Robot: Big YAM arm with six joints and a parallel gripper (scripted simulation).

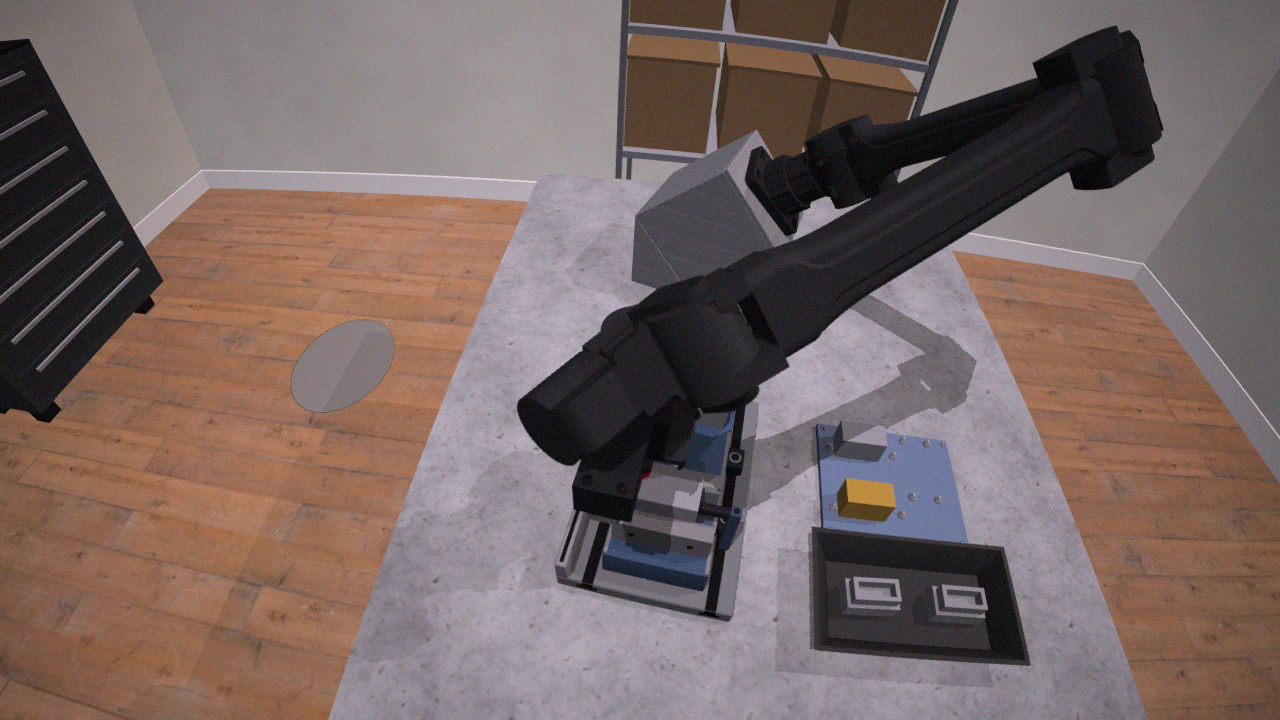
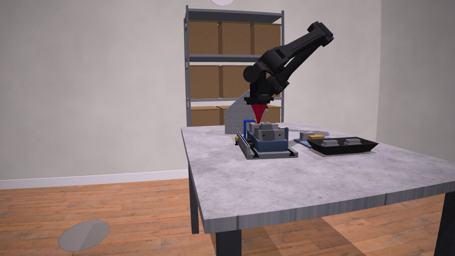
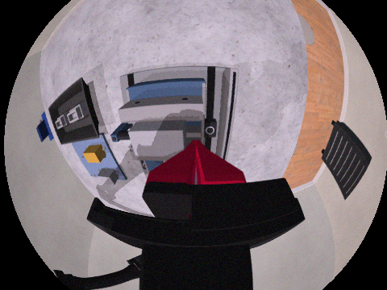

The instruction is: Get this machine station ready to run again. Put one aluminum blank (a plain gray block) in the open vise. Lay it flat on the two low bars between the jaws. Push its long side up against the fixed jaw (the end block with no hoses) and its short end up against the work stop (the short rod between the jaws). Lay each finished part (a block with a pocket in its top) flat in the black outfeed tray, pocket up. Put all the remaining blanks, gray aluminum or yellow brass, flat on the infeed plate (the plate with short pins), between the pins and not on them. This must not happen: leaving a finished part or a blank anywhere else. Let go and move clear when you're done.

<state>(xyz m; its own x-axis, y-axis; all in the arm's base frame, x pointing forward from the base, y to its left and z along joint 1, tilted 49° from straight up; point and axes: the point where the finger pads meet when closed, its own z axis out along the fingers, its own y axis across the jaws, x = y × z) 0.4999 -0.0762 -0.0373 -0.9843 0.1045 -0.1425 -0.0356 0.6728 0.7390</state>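
Arm bent, grip. nose-down over vise, tips pressed tog. Gray blk betw. jaws. Top view: brass blk, plate's 8 o'clock.

On the counter, I see the outfeed tray standing to the right of the vise in the top view. Two finished parts lie in it, and two blanks are on the infeed plate behind.

Two pocketed parts seemingly lie in the black tray.
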